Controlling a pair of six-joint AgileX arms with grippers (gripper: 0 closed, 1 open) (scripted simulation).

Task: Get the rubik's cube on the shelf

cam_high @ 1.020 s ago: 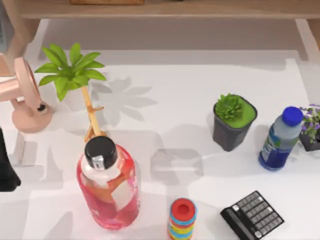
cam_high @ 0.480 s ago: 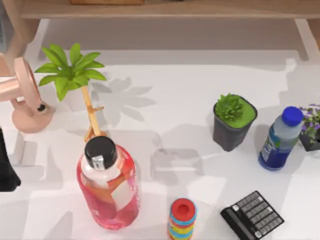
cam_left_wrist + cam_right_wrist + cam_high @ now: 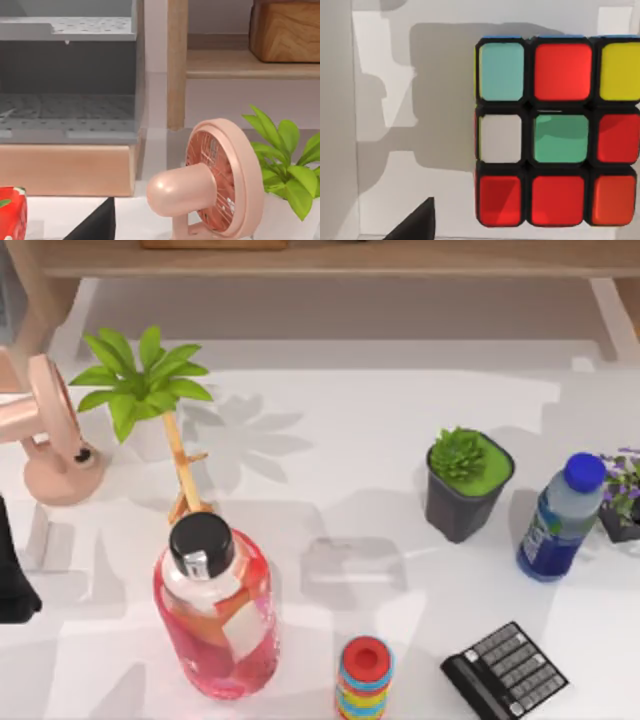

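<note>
At the far left edge of the worktop (image 3: 330,460), below the pink fan (image 3: 55,445), a dark piece of the left arm (image 3: 12,570) sits low and parked; whether its claw is released or clenched cannot be told. Its wrist camera looks at the fan (image 3: 220,185), green leaves (image 3: 285,160) just beside it, a shelf leg (image 3: 177,65) behind it and a wooden block (image 3: 287,30) resting on the shelf (image 3: 240,62).

Right of the fan stand the leafy plant on its wooden stem (image 3: 150,390) and the big pink bottle (image 3: 215,615) with a black cap. Right of the bottle comes the ring stack (image 3: 365,680), then the dark pot (image 3: 468,490) holding a green succulent, the calculator (image 3: 505,670), the blue bottle (image 3: 560,520) and a purple-flowered pot (image 3: 622,495) at the right edge. The shelf (image 3: 330,258) runs along the top, behind the fan.

The right wrist view faces the rubik's cube (image 3: 555,132) close up, red, green, yellow, white and pale blue stickers toward the camera, over a white surface; whether that claw grasps it cannot be told.

Against the earlier frames, the things stand unmoved; the grey shadows right of the succulent pot have shifted.
</note>
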